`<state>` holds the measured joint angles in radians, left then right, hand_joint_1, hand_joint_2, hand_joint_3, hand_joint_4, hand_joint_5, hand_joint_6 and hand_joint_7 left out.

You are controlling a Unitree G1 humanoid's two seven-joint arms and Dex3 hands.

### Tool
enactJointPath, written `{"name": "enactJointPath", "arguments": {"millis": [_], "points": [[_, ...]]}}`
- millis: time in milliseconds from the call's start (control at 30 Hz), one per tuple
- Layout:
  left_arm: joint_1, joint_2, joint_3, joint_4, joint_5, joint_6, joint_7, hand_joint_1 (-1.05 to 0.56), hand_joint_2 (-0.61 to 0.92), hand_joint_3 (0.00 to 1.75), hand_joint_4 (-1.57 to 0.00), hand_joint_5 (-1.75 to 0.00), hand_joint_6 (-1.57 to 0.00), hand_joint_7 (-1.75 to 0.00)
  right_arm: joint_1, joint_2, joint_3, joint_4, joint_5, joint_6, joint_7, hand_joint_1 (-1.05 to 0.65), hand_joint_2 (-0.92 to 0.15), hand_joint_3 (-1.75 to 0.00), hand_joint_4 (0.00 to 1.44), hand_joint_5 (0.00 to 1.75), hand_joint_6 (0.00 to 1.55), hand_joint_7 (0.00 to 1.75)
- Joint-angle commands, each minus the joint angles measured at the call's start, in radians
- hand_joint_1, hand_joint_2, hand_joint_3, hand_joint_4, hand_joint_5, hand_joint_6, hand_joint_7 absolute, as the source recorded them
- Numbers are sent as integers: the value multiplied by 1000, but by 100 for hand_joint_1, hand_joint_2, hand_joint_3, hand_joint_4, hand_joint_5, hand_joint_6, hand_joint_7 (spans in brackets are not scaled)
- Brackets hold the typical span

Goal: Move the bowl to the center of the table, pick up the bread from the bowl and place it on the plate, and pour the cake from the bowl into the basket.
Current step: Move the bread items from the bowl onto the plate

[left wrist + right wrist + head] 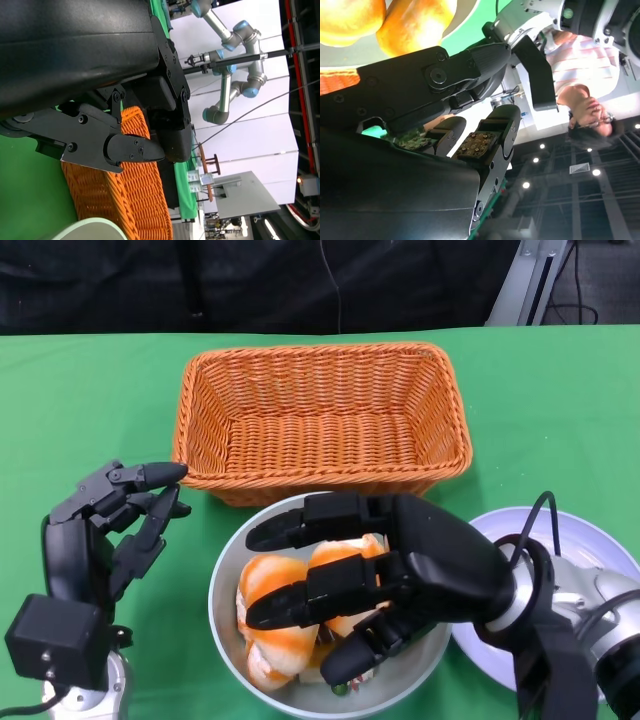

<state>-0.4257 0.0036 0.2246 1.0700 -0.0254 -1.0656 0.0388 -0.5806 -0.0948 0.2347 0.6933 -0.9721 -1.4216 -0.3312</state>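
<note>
Bowl (226, 612) pale grey-green, sitting on the green table (560, 400) just in front of the orange wicker basket (320, 420), its far rim touching or nearly touching the basket's near wall. Inside the bowl, golden-orange bread (272, 585) pieces piled together; cake not told apart from them. Right hand (360, 580) reaching over the bowl from the plate side, fingers (300, 602) spread above and around the bread; whether actually gripping a piece, cannot tell. In the right wrist view, bread (415, 25) just beyond the black fingers (450, 75). White plate (590, 540) just right of the bowl, mostly covered by the right forearm. Left hand (115, 525) to the left of the bowl, apart from it, holding nothing, fingers loosely parted and pointing toward the basket's near left corner. In the left wrist view, basket (135, 190) weave and a sliver of bowl rim (90, 231) beyond the fingers (132, 149). A person (585, 85) visible past the table in the right wrist view
</note>
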Motion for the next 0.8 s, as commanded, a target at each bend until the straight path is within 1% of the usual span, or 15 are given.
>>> {"name": "enactJointPath", "arguments": {"millis": [33,167,300,433,533,667,800], "points": [[-18,4,4,8,-1,0,28,-22,92,26,-82,-119,-97,-67,-30,-27,43,-10,-95,38,-143,-71,-92,-2,79,25,80,1],[-22,0,5,12,-5,1,36,-22,92,25,-84,-120,-97,-69,-55,-59,128,0,-181,98,-296,-69,-92,-2,79,24,81,1],[-24,2,3,13,11,10,68,-22,92,24,-84,-120,-97,-70,-84,-87,215,16,-231,156,-427,-68,-92,-3,80,23,81,1],[-22,-5,2,4,12,18,90,-18,92,27,-86,-120,-98,-71,-124,-109,311,39,-282,217,-561,-68,-92,-5,81,22,80,0],[-23,-4,6,1,1,24,85,-18,92,29,-85,-119,-97,-71,-162,-119,388,70,-325,268,-667,-68,-92,-7,81,21,80,0],[-24,-5,9,2,4,18,96,-19,92,27,-85,-117,-97,-70,-206,-124,479,114,-355,320,-770,-67,-92,-7,80,20,80,0],[-26,-11,16,-2,-11,18,96,-19,92,26,-86,-116,-97,-70,-237,-121,551,152,-361,354,-841,-67,-92,-7,80,19,79,0]]}}
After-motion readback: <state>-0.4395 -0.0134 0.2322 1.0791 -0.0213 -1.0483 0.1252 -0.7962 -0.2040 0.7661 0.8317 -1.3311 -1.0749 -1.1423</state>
